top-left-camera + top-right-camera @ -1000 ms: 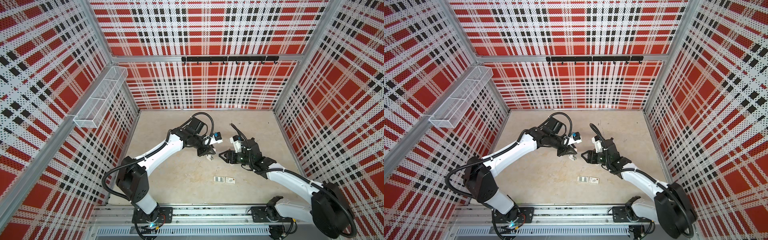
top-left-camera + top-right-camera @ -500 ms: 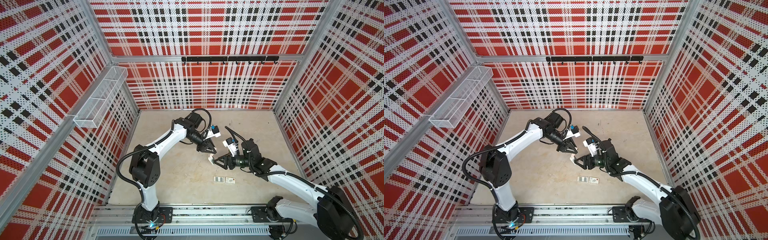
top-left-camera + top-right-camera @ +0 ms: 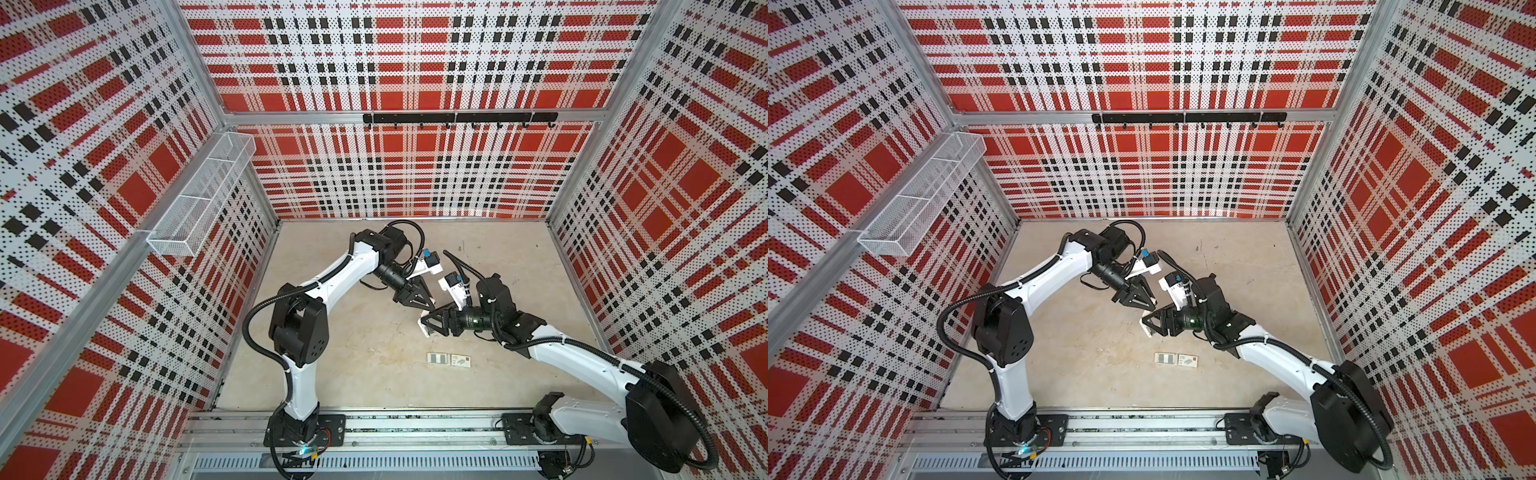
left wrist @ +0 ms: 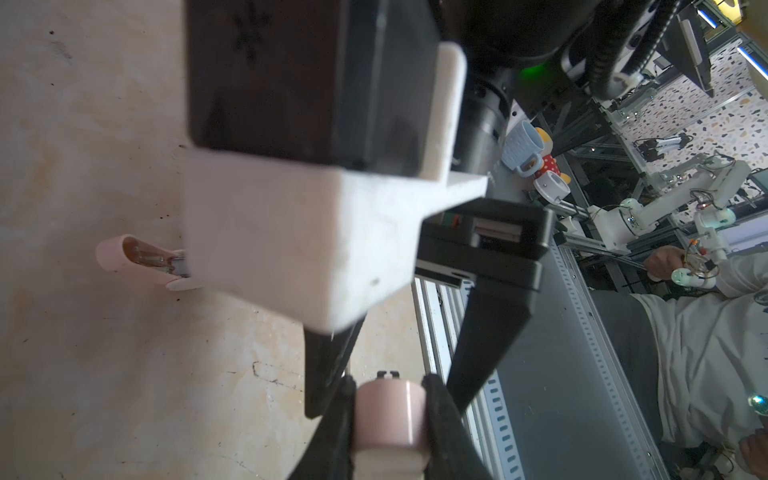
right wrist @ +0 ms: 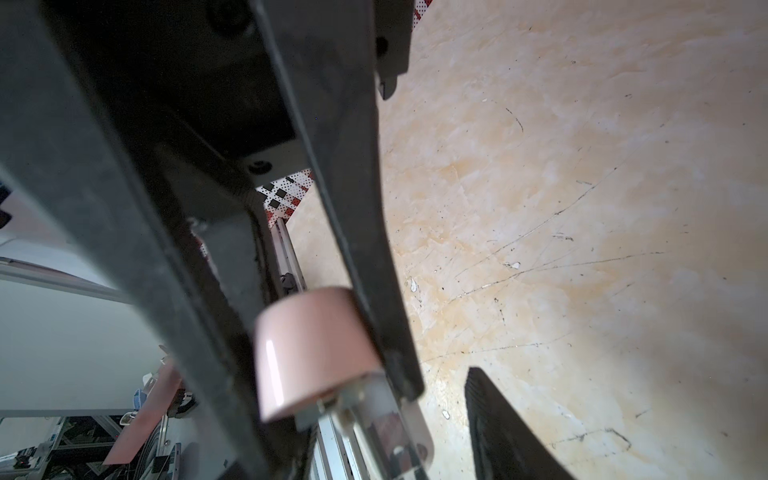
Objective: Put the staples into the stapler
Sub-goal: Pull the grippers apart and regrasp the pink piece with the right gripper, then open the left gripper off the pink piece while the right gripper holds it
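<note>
At 9 o'clock, up on the wall, you have the wire basket (image 3: 199,199). Your left gripper (image 3: 430,306) sits mid-table, its fingers (image 4: 446,419) pinching a rounded end of the pale pink stapler (image 4: 390,415); the fingertips run off the frame edge in the left wrist view. The right arm's white camera mount (image 4: 291,249) blocks much of that view. A pink shell (image 4: 137,257) with metal inside peeks out behind it, and you cannot tell whether it belongs to the same stapler. Your right gripper (image 3: 1146,326), just at 6 o'clock of the left one, is closing on a pink end, blurred in its wrist view. The staples (image 3: 438,358) lie in their tray on the table, further out at 6 o'clock, touching the sleeve (image 3: 460,360); single strips are too small to make out
</note>
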Motion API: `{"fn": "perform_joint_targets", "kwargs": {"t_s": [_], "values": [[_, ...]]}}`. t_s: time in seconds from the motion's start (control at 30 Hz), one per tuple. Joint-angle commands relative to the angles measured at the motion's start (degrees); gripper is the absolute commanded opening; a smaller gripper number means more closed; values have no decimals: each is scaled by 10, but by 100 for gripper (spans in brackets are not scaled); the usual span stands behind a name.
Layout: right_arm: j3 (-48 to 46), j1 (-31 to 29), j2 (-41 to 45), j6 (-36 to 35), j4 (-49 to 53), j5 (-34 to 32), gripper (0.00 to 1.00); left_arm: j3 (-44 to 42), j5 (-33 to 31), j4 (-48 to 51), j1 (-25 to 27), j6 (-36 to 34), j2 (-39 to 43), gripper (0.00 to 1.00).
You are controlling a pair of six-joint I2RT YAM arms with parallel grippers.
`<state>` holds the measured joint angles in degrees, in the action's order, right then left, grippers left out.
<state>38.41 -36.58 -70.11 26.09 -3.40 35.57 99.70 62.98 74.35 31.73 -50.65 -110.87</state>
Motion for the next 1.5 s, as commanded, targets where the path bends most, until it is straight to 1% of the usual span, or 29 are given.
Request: {"fn": "perform_joint_targets", "kwargs": {"t_s": [0.0,0.1,0.27,0.53,0.73,0.8,0.9,0.93,0.97,1.07,1.2,1.23,1.27,1.33,1.4,1.47], "values": [[5,-2,8,-9,-38,7,56,20,30,46,9,-27,0,0],[-9,-2,1,23,-84,21,54,24,36,46,10,-25,-1,0],[-15,-6,-16,34,-109,29,49,38,48,61,11,-30,-8,0],[-22,-8,-4,37,-107,20,47,46,53,77,5,-40,-9,0],[-29,-8,10,37,-105,13,43,46,62,87,-7,-45,-8,0],[-32,-7,10,40,-111,14,40,45,63,90,-6,-49,-7,0],[-34,-7,8,45,-122,16,40,45,68,92,-5,-50,-8,0],[-35,-7,7,46,-124,16,39,45,69,93,-3,-50,-8,0],[-34,-7,6,46,-124,17,34,45,68,94,-1,-51,-8,0],[-33,-8,7,46,-124,17,29,45,65,94,2,-51,-7,0],[-36,-8,12,43,-118,11,26,51,64,94,-1,-48,-8,9],[-36,-7,13,41,-113,9,26,51,64,94,-2,-48,-8,14],[-36,-7,13,39,-111,6,23,52,63,95,-3,-48,-8,18],[-33,-7,12,37,-107,2,22,52,63,94,-5,-47,-9,25],[-30,-7,9,34,-102,-1,18,52,61,95,-6,-46,-10,33],[-27,-7,6,32,-98,-5,17,51,62,94,-9,-47,-10,41]]}}
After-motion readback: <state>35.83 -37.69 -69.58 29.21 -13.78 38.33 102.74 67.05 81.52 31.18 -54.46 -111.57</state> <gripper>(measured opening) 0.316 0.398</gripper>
